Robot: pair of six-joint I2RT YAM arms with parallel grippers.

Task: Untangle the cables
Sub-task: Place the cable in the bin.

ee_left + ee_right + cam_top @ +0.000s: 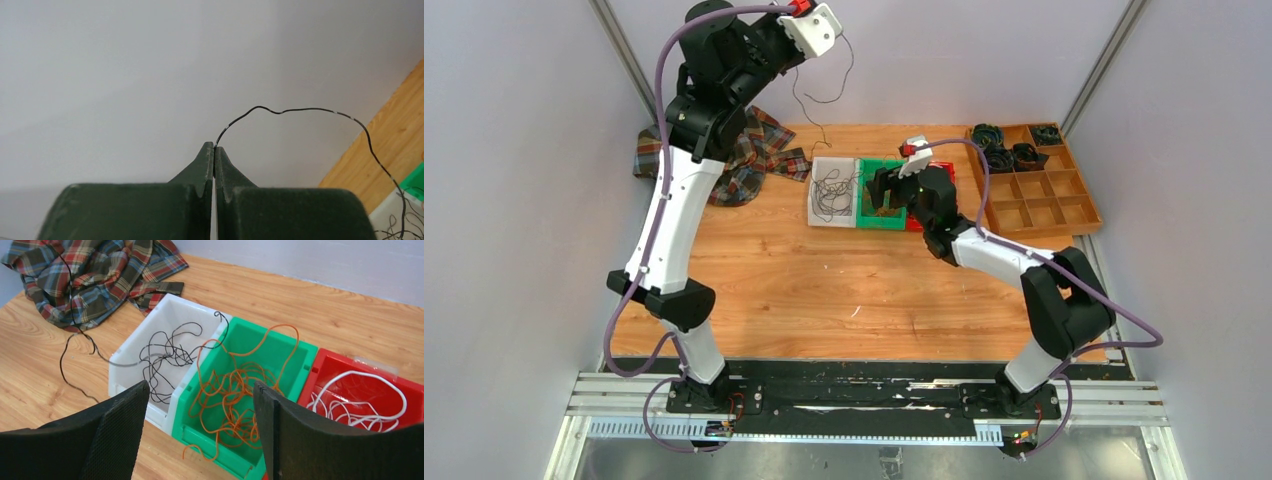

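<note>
Nearest to us, at the bottom of the overhead view, both arm bases sit bolted to a black rail at the table's (824, 290) near edge.

On the left, the left arm reaches high above the table's far left corner. We see the left gripper (214, 149) closed tight, its two dark green fingers (202, 165) pressed together, pinching the end of one thin black cable (300, 110). That cable arcs away from the fingertips in front of the pale wall and drops toward the bins below (in the overhead view it hangs in loose curves in mid-air).

Below the raised arm, a crumpled plaid cloth (100, 275) lies on the wood at the far left. The held black cable hangs in front of the cloth in the right wrist view.

Moving right, three small bins stand side by side, touching. First is the white bin (165, 315), holding a loose tangle of black cables (165, 360). Next is the green bin (250, 335), holding a tangle of orange cables (230, 385), with one loop spilling over its near rim. Last is the red bin (350, 365), holding looped white cables (360, 405).

The right gripper (200, 390) hovers over the green bin with its black fingers (120, 425) spread wide apart, gripping nothing.

At the far right, a wooden divided tray (1064, 200) lies on the table, with dark coiled rolls (1014, 150) in its far compartments.
</note>
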